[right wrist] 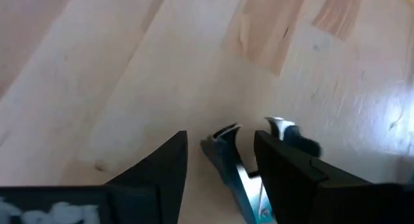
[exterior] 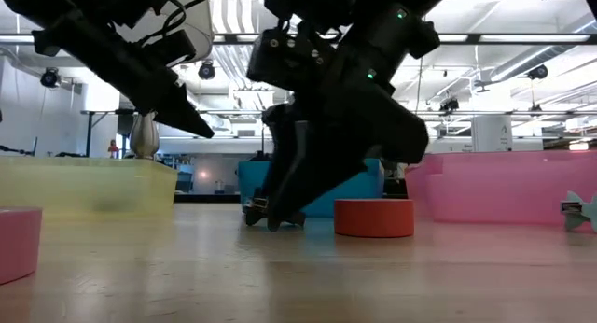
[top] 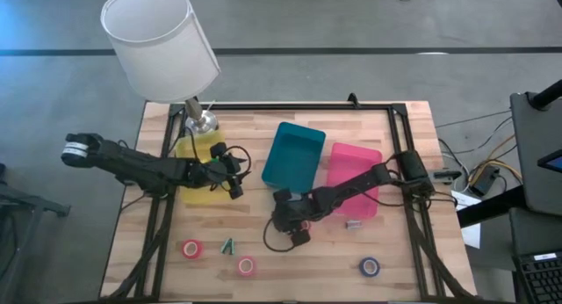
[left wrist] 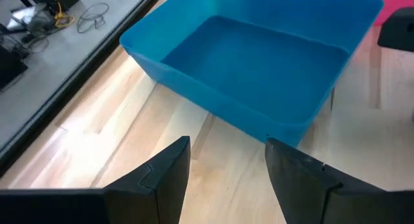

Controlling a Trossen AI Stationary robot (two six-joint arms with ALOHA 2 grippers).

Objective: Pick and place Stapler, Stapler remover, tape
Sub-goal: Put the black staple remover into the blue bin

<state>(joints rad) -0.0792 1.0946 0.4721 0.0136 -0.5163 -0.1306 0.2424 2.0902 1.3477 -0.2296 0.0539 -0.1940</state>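
The right gripper [right wrist: 220, 166] sits low mid-bench with fingers parted around a blue-and-metal stapler remover [right wrist: 242, 175], partly hidden between them. The left gripper [left wrist: 226, 179] hovers wide and empty near the blue bin [left wrist: 259, 62]. Tape rolls [top: 247, 265] lie along the front edge

Looking out past the left gripper [left wrist: 226, 179], its two dark fingers [left wrist: 162, 182] stand apart with nothing but bare wood between them. Straight ahead sits the blue bin [left wrist: 259, 62], open side up and nothing in it, resting on the pale wooden tabletop [left wrist: 84, 140] close to one of its edges. A dark rail [left wrist: 77, 75] runs along that edge, and beyond it lies grey floor with a tangle of cables [left wrist: 84, 17]. Past the bin's far corner a sliver of pink [left wrist: 391, 2] shows, with a dark shape [left wrist: 398, 33] in front of it that I can't make out.
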